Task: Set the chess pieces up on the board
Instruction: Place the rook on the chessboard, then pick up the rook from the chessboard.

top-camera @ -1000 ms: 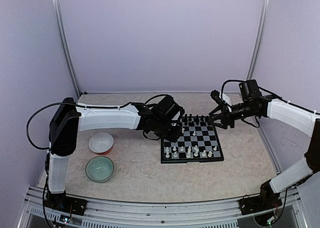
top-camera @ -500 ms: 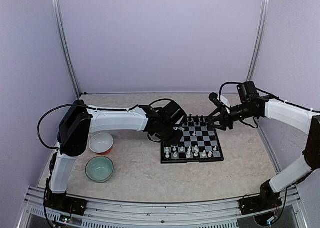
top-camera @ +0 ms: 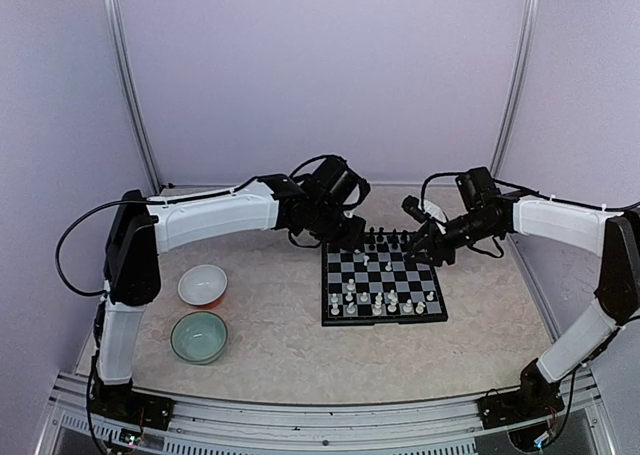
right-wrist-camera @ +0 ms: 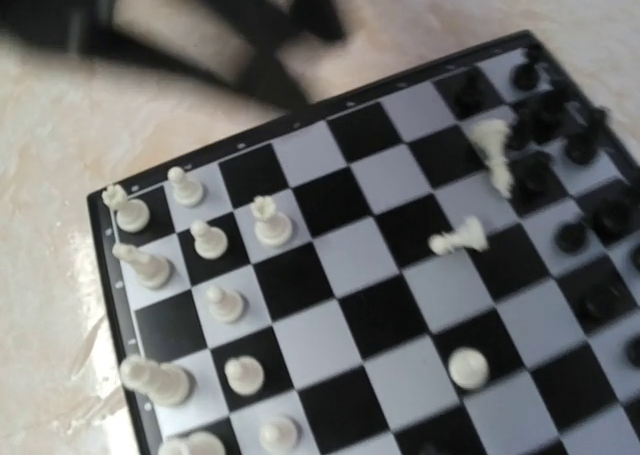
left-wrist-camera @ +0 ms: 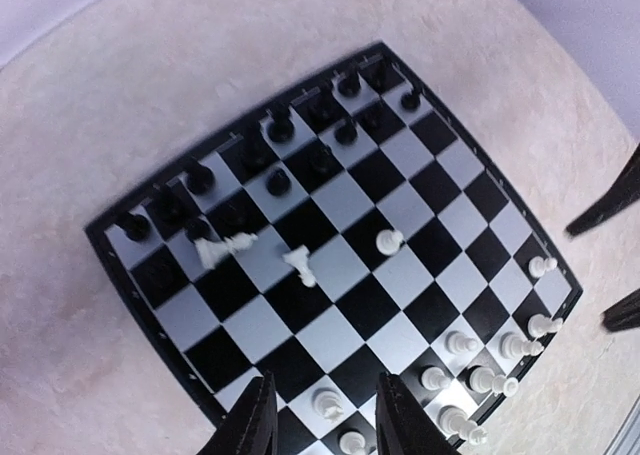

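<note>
Board [left-wrist-camera: 255, 327]: black pieces [left-wrist-camera: 281, 130] on far side, white pieces [left-wrist-camera: 465, 343] near
Fallen pieces [left-wrist-camera: 300, 265]: two, flat, on board's black half
Left gripper [left-wrist-camera: 325, 380]: fingers apart, empty
Right gripper [top-camera: 412, 247]: fingers apart
Table [top-camera: 280, 325]: beige
Walls [top-camera: 320, 75]: purple

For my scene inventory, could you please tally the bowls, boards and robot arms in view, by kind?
Bowls: 2, the white bowl and the pale green bowl
Chessboard: 1
Robot arms: 2, the left arm and the right arm
Total: 5
</note>
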